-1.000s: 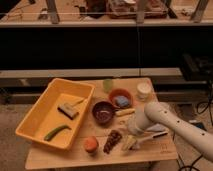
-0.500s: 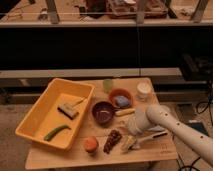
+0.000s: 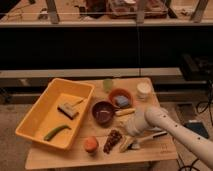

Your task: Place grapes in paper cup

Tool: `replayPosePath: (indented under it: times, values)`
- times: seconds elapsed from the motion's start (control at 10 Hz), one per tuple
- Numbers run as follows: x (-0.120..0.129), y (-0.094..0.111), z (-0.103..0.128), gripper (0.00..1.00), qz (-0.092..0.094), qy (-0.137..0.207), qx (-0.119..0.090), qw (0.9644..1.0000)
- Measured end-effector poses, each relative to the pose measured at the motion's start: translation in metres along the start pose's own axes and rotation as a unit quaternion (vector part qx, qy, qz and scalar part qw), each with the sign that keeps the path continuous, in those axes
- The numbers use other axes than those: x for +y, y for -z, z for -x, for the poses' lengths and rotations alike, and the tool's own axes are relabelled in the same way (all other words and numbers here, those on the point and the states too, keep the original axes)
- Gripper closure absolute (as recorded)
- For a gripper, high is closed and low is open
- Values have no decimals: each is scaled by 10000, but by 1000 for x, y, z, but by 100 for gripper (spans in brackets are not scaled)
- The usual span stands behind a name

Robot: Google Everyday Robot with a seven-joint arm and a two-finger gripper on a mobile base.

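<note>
The grapes, a small dark reddish-purple bunch, lie on the wooden table near its front edge, just right of the round orange fruit. The paper cup, short and white, stands at the back right of the table, empty as far as I can see. My gripper reaches in from the right on the white arm and sits low over the table, right beside the grapes on their right. The arm's wrist hides part of the gripper.
A yellow bin on the left holds a brush and a green vegetable. A dark bowl, an orange bowl, a pale green cup and a yellowish item stand behind the grapes, to the left of the paper cup.
The arm has moved slightly left and down, bringing the gripper closer to the grapes. The grapes and the other objects have not moved.
</note>
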Motion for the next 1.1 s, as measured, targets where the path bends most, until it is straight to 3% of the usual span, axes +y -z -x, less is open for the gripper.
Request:
replayPosePath:
  times: [0.5,0.8,1.1]
  values:
    - [-1,-8,-1,77,87,13,-186,9998]
    - [3,7,7,81,-3,73,-210,9998]
    - [9,50,37,81,-239,215,-355,9989]
